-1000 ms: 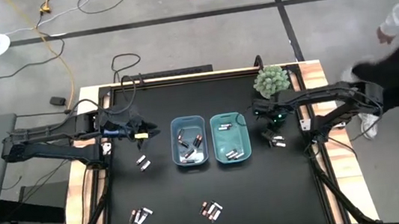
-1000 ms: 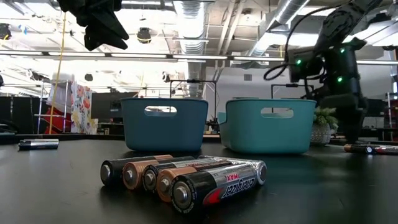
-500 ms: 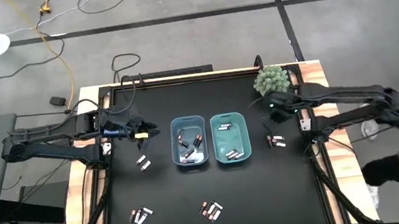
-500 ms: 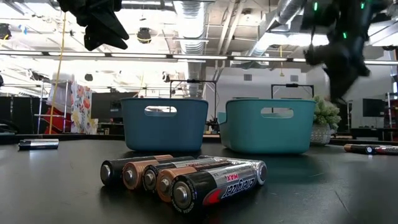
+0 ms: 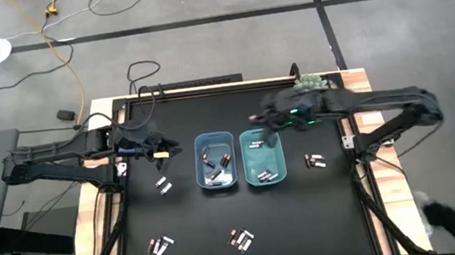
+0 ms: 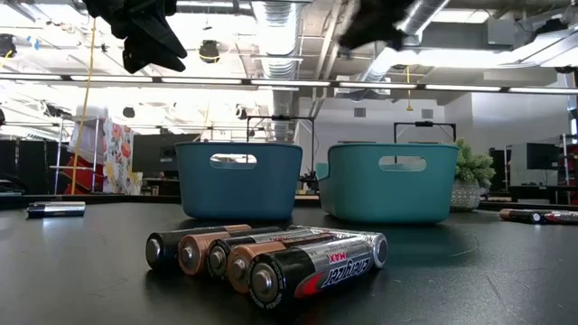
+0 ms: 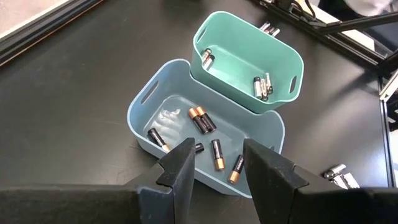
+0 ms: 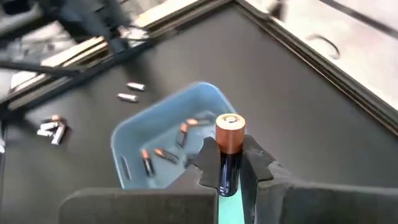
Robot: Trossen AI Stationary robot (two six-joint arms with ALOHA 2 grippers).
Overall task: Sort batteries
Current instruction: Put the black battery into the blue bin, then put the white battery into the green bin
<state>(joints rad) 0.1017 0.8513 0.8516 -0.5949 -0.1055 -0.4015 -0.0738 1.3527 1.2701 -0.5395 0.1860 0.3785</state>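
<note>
The right gripper (image 8: pixel 228 163) was clamped on a single copper-topped battery (image 8: pixel 228 146), held upright between its fingers with the copper end up, a grip that left the cell free to fall straight out on release. In the high view that gripper (image 5: pixel 263 126) hung just above the centre of the frame, over the upper edge of the teal bin (image 5: pixel 263 156), by my reading placed there because this cell was meant for one of the two bins; which one I cannot tell.

The left gripper (image 7: pixel 216 163) stood part open with nothing between its fingers, hovering left of centre in the high view (image 5: pixel 159 150), beside the blue bin (image 5: pixel 215 161), probably waiting its turn.

Several batteries already lay in the blue bin (image 7: pixel 158 112) and a few in the teal bin (image 7: pixel 286 59). Loose ones lay on the black table (image 5: pixel 196 225): a pair (image 5: pixel 163 185) left of the blue bin, a small cluster right of the teal bin, and two clusters (image 5: pixel 161 245) (image 5: pixel 241 240) low in the frame, so sorting looked well short of done.
</note>
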